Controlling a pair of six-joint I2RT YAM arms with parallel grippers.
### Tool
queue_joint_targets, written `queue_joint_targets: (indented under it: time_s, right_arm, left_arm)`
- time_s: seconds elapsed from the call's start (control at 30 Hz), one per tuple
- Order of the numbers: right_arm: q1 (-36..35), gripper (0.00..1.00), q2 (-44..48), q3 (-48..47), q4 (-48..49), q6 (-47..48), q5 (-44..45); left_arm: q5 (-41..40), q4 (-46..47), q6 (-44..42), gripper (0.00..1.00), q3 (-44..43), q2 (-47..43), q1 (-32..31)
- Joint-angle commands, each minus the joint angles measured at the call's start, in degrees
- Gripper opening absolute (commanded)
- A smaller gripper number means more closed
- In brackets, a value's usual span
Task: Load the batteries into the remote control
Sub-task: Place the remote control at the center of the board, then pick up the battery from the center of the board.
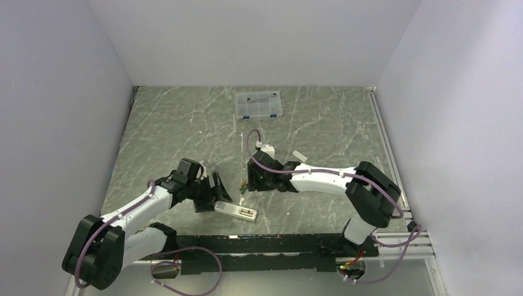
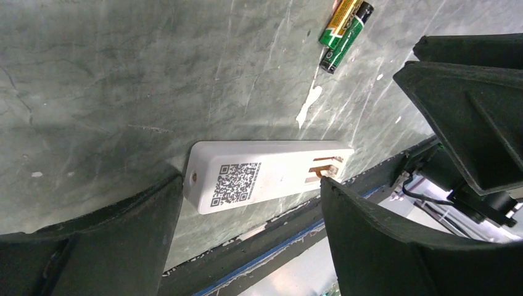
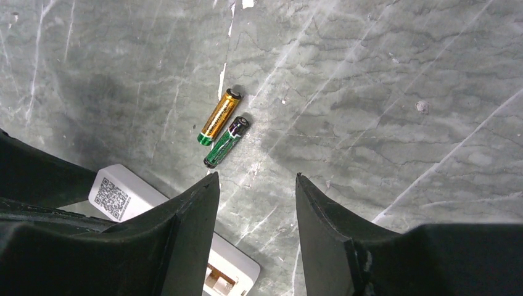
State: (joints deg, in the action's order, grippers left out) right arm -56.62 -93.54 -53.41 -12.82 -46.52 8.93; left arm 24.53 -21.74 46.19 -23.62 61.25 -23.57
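Observation:
The remote control lies back-up on the marble table near its front edge, QR label showing. Its recessed compartment is uncovered, with copper contacts visible and nothing in it. My left gripper is open, its fingers standing near the remote's QR end. Two batteries lie side by side on the table, one copper-orange, one black-green. My right gripper hovers open and empty just short of them. In the top view the remote control sits between the left gripper and the right gripper.
A clear compartment box with blue latches stands at the back of the table. A small flat white cover piece lies right of centre. The black base rail runs along the table's front edge, close in front of the remote.

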Motion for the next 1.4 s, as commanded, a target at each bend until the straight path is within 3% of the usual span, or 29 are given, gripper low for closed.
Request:
queue_joint_targets:
  time_s: [0.0, 0.37, 0.57, 1.37]
  right_arm:
    - [0.2, 0.51, 1.7, 0.2, 1.4, 0.4, 1.0]
    - [0.2, 0.51, 2.3, 0.9, 2.1, 0.5, 0.5]
    - [0.2, 0.46, 0.5, -0.2, 2.3, -0.7, -0.6]
    - [0.1, 0.39, -7.9, -7.5, -1.5, -7.3, 0.6]
  left_arm:
    - [-6.2, -4.4, -0.3, 0.88, -1.9, 0.3, -1.6]
    - [-10.5, -10.2, -1.0, 0.88, -5.1, -2.0, -3.6]
    - [-11.3, -11.9, -1.3, 0.88, -6.9, -3.6, -4.6]
    - [-4.1, -20.8, -8.6, 0.88, -20.3, -13.7, -4.7]
